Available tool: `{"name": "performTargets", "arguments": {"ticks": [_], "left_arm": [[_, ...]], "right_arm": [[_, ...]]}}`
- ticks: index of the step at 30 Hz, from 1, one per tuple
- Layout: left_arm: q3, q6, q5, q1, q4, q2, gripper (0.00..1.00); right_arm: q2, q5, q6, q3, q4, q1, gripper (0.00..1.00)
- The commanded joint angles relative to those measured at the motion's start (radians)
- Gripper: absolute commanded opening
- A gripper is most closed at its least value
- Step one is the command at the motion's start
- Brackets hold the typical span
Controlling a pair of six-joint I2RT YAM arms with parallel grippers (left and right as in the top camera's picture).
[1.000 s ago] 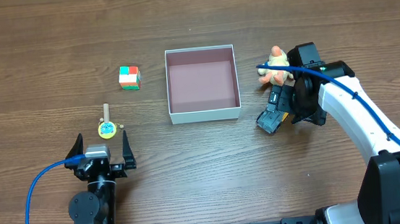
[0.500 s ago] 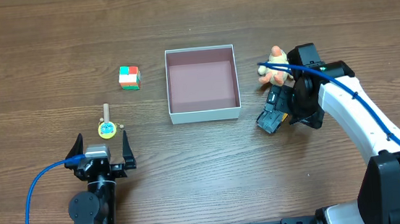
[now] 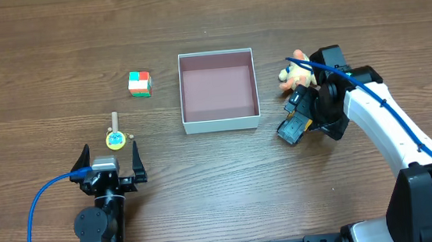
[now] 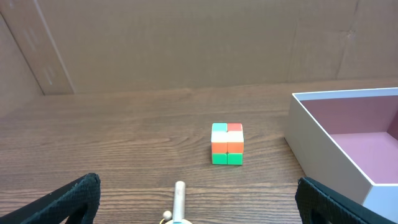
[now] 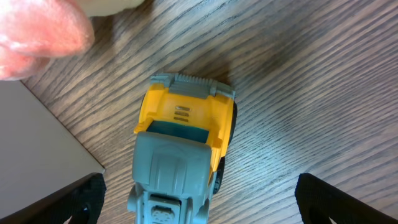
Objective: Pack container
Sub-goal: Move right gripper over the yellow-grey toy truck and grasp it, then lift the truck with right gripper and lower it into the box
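right fingers (image 5: 74,199) hung wide over toy truck (image 5: 186,149), lower right of container (image 3: 221,123), apparently poised to grasp | left fingers (image 4: 68,202) sat wide, idle

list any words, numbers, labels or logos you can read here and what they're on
No text can be read in any view.
toy truck: only moulded ridges on the yellow and grey body, no lettering.
colour cube: plain coloured squares, no print.
yellow disc toy: a blue mark on top, too small to read.
container: blank white walls, plain pinkish inside.
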Motion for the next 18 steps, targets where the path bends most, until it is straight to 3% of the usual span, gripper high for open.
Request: {"name": "performTargets", "arguments": {"ticks": [1, 8, 18], "left_arm": [[-0.005, 0.009, 0.007, 0.008, 0.001, -0.010, 1.00], [-0.005, 0.009, 0.007, 0.008, 0.001, -0.010, 1.00], [-0.005, 0.009, 0.007, 0.008, 0.001, -0.010, 1.00]], "right_arm": [[0.014, 0.031, 0.024, -0.003, 0.000, 0.027, 1.00], [0.077, 0.072, 0.025, -0.003, 0.000, 0.101, 1.00], [0.155, 0.077, 0.028, -0.003, 0.031, 0.096, 1.00]]}}
